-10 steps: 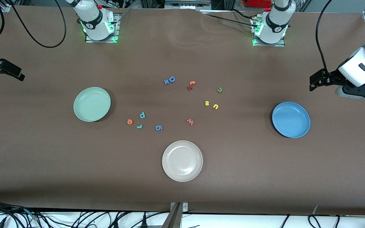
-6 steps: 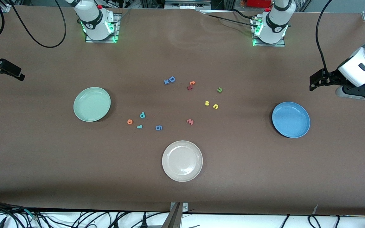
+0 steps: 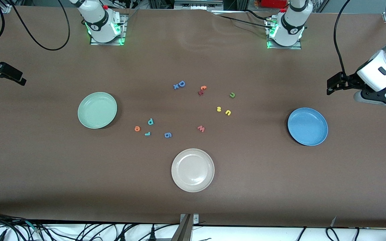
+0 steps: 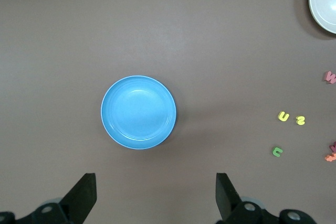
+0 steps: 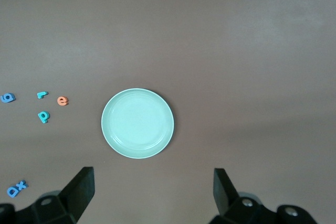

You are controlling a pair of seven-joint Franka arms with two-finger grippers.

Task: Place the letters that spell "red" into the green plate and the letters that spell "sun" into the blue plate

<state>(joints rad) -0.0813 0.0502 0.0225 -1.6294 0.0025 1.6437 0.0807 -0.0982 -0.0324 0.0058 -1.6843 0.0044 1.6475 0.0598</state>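
Both grippers open and empty at the tabletop's ends; all six letters lie loose, no plate filled.

Landmark: white plate [image 3: 192,170]. Farther from the camera than it, toward the right arm's end: orange e [image 3: 137,128], teal d [image 3: 150,121], teal r [image 3: 147,134], between it and the green plate [image 3: 97,110]. Toward the left arm's end: yellow s [image 3: 218,108], yellow u [image 3: 228,112], green n [image 3: 232,95], well apart from the blue plate [image 3: 307,126]. Right gripper [image 5: 149,187] hangs above the green plate, nearer the "red" set; left gripper [image 4: 152,190] above the blue plate, nearer "sun". Open tabletop [image 3: 263,187] around each; blue a [image 3: 168,135] sits just beside the r.
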